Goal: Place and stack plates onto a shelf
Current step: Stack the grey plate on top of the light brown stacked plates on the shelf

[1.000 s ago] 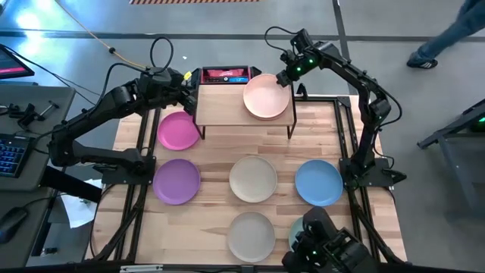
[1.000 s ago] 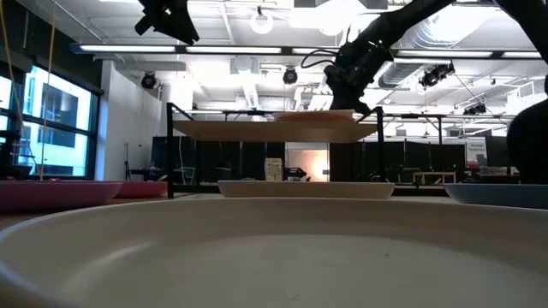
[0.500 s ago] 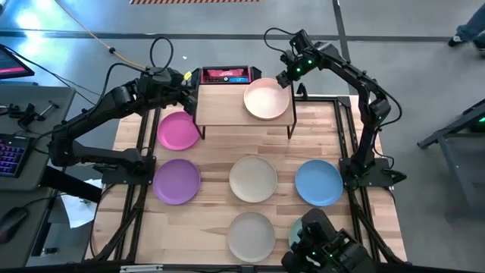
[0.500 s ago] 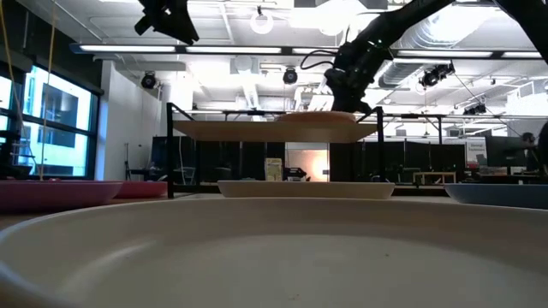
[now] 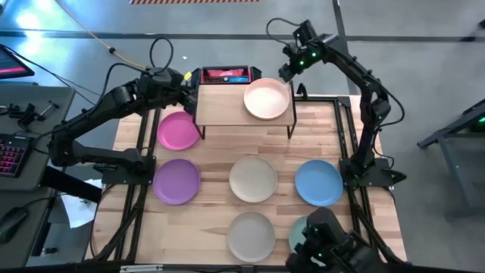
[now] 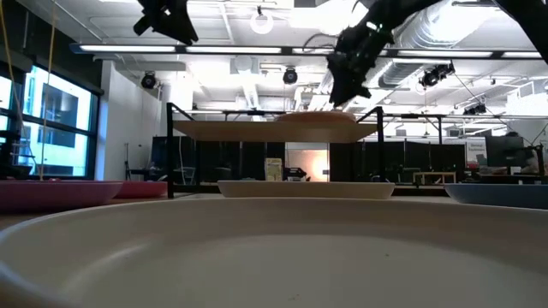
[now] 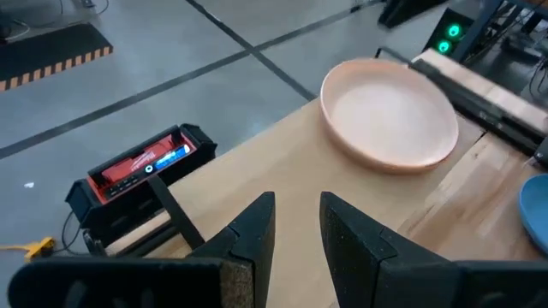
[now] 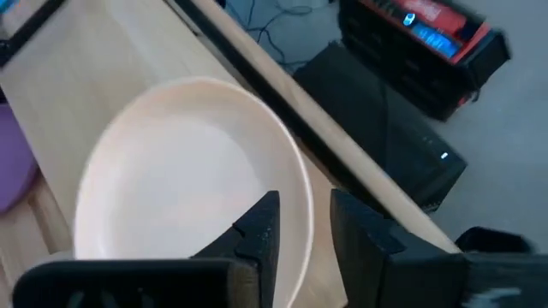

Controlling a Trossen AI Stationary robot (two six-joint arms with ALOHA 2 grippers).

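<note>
The shelf stands at the table's far edge. On its right half lies the peach plate, flat on its base, seen too in the right wrist view and the left wrist view. My right gripper hovers open just beyond and above the plate's far right rim, touching nothing. My left gripper is open and waits at the shelf's left end. On the table lie a pink plate, a purple plate, a beige plate, a blue plate, a cream plate and a half-hidden teal plate.
A black box with a red top sits just beyond the shelf. The shelf's left half is bare wood. A dark robot arm covers part of the teal plate at the near edge. Black frame rails run along both table sides.
My right gripper has risen off the peach plate's far right rim and drawn back toward the far edge. The plate stays lying on the shelf's right half.
</note>
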